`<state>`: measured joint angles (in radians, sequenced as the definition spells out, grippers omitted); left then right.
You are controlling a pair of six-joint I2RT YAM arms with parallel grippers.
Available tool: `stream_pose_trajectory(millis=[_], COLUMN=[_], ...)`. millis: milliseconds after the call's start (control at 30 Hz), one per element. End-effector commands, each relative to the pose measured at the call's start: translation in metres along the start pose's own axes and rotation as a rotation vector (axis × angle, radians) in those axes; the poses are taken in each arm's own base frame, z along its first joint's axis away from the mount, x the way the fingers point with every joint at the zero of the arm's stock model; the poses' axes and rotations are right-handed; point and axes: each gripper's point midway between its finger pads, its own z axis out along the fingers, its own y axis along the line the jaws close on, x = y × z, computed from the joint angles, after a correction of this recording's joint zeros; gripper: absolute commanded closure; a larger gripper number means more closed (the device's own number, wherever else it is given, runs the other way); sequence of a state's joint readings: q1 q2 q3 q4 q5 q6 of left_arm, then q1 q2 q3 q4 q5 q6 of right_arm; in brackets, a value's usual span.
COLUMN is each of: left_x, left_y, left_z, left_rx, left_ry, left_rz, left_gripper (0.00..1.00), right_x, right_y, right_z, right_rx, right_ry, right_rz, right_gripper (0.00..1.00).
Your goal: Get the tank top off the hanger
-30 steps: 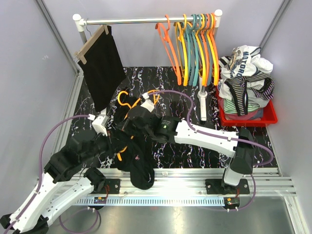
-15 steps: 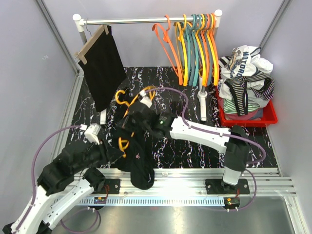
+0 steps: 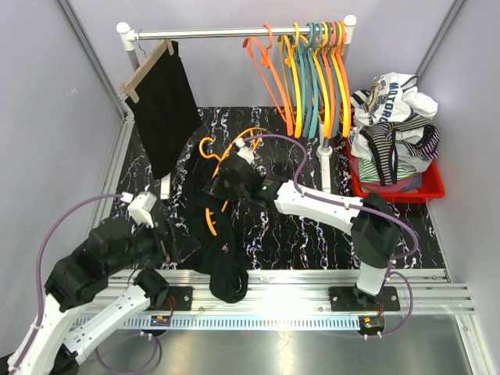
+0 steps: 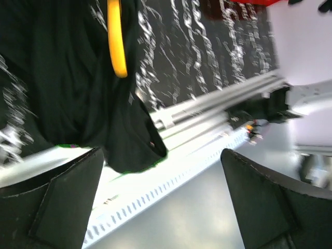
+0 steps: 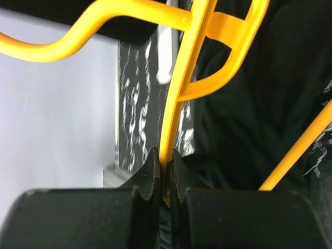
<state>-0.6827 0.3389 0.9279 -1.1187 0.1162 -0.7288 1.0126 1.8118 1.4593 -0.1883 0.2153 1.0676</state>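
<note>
The black tank top (image 3: 221,258) lies crumpled on the marbled table, its lower end hanging over the near rail. The yellow hanger (image 3: 233,145) is tilted above it, with its lower end (image 3: 209,219) still against the cloth. My right gripper (image 3: 234,178) is shut on the hanger's bar; in the right wrist view the jaws (image 5: 166,162) pinch the yellow bar (image 5: 179,88) with black cloth (image 5: 259,114) behind. My left gripper (image 3: 181,244) is open just left of the tank top. In the left wrist view its fingers (image 4: 57,202) hold nothing, and the cloth (image 4: 78,104) lies beyond them.
A rail at the back carries several coloured hangers (image 3: 312,70) and a black garment on a wooden hanger (image 3: 160,109). A red bin (image 3: 428,187) piled with clothes (image 3: 391,117) stands at the right. A white post (image 3: 325,168) rises from the table's middle.
My left gripper has opened, let go of the tank top and pulled back to the left. My right gripper has carried the hanger down and toward the back right.
</note>
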Motion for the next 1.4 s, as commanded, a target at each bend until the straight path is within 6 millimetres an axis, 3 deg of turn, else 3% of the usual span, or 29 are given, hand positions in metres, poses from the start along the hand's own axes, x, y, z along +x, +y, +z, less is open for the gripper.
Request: stream_pose_trajectory(millis=[0, 133, 433, 533, 733, 1000, 1067, 1200, 1267, 1367], left_x=[-0.036, -0.063, -0.064, -0.065, -0.041, -0.021, -0.016, 0.002, 0.017, 0.034], left_y=[0.002, -0.001, 0.001, -0.004, -0.035, -0.05, -0.056, -0.07, -0.076, -0.086], left_z=[0.01, 0.021, 0.059, 0.07, 0.075, 0.065, 0.061, 0.057, 0.056, 0.053], left_rx=[-0.076, -0.109, -0.116, -0.079, 0.153, 0.261, 0.307, 0.409, 0.462, 0.519], left_ry=[-0.068, -0.124, -0.085, -0.088, 0.013, 0.161, 0.181, 0.264, 0.325, 0.398], left_rz=[0.199, 0.317, 0.348, 0.366, 0.479, 0.582, 0.583, 0.551, 0.534, 0.527], left_gripper=[0.01, 0.01, 0.01, 0.06, 0.12, 0.14, 0.2, 0.44, 0.5, 0.51], right_x=[0.007, 0.03, 0.045, 0.05, 0.054, 0.067, 0.066, 0.055, 0.048, 0.04], right_y=[0.047, 0.049, 0.055, 0.062, 0.077, 0.084, 0.077, 0.067, 0.063, 0.062], right_z=[-0.032, -0.051, -0.096, -0.107, -0.126, -0.155, -0.159, -0.159, -0.155, -0.15], right_rx=[-0.207, -0.261, -0.366, -0.414, -0.478, -0.515, -0.484, -0.452, -0.433, -0.403], right_ry=[0.09, 0.228, 0.342, 0.385, 0.464, 0.611, 0.616, 0.592, 0.581, 0.571], right_rz=[-0.036, -0.071, -0.104, -0.105, -0.099, -0.097, -0.106, -0.084, -0.066, -0.072], right_gripper=[1.0, 1.0, 1.0, 1.0, 1.0, 1.0, 1.0, 1.0, 1.0, 1.0])
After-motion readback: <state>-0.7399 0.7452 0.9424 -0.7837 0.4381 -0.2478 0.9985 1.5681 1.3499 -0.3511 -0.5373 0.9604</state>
